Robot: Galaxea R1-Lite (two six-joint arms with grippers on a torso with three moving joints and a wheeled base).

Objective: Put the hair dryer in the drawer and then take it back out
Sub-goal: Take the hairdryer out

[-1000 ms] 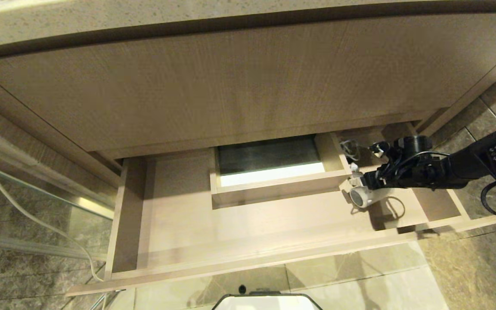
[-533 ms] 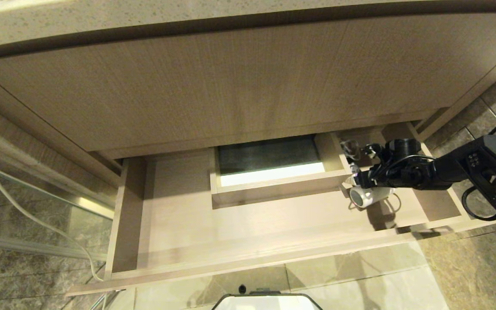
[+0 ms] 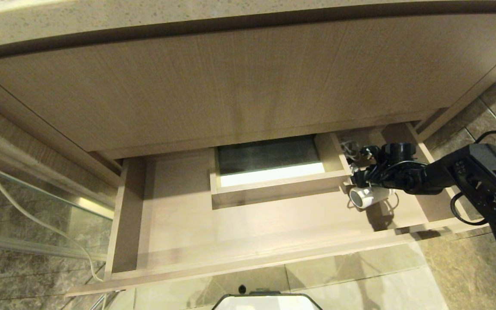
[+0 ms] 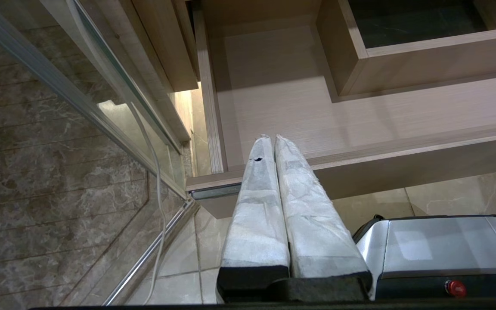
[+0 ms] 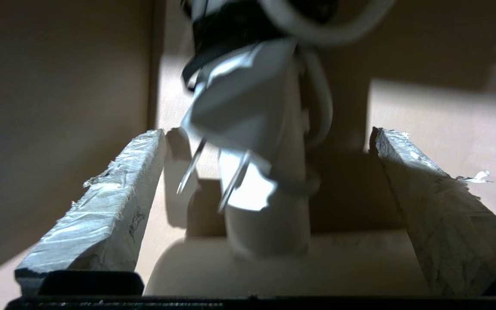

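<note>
Closest to the robot there's a bit of its own white base (image 3: 267, 301) poking in at the bottom of the head view, sitting on pale floor tiles (image 3: 360, 280). The left gripper (image 4: 274, 144) is parked low down on the robot's left, just in front of the drawer's front corner, with its two wrapped fingers (image 4: 258, 206) pressed flat together and nothing between them. Next up is the drawer (image 3: 230, 267), pulled wide open, light wood grain, shallow, with a low front rail and a boxed cutout (image 3: 274, 172) in the middle of the back. The hair dryer (image 3: 366, 196) is lying inside the drawer on the right-hand side, just beside the cutout's right corner, its round dark end facing the front left. The right gripper (image 3: 357, 183) reaches in from the right and sits right over the dryer. In the right wrist view its taped fingers (image 5: 101, 206) are spread wide apart on either side of the white handle, with clear gaps on both sides, so it's not squeezing anything. A white plug (image 5: 239, 120) with two metal prongs hangs in that same view, tangled in the grey cord (image 5: 321, 107). Behind it all is the taller wood-grain panel (image 3: 239, 86), and above that a speckled stone countertop (image 3: 144, 21).
</note>
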